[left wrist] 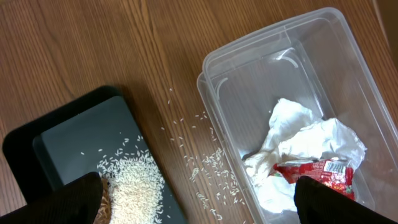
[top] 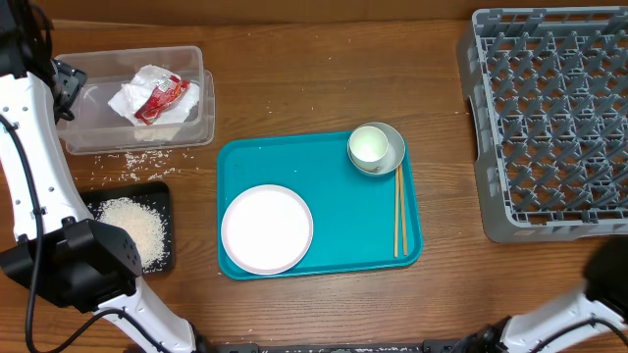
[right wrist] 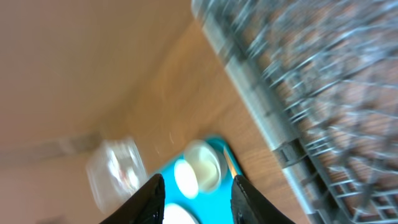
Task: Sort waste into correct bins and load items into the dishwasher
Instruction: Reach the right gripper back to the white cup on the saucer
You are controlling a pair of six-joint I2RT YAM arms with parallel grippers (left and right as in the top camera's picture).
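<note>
Overhead, the left arm [top: 39, 186] hides part of the black tray [top: 162, 191] of rice [top: 132, 226]. The left gripper [left wrist: 205, 202] gapes empty. The blurred right gripper [right wrist: 198, 193] is parted, holding nothing. Napkins [top: 137, 95] and red wrapper [top: 162, 98] lie in the clear tub [top: 201, 93].

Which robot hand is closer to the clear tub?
Left. The left fingers hover beside the clear tub; the right fingers are across the table by the grey rack.
</note>
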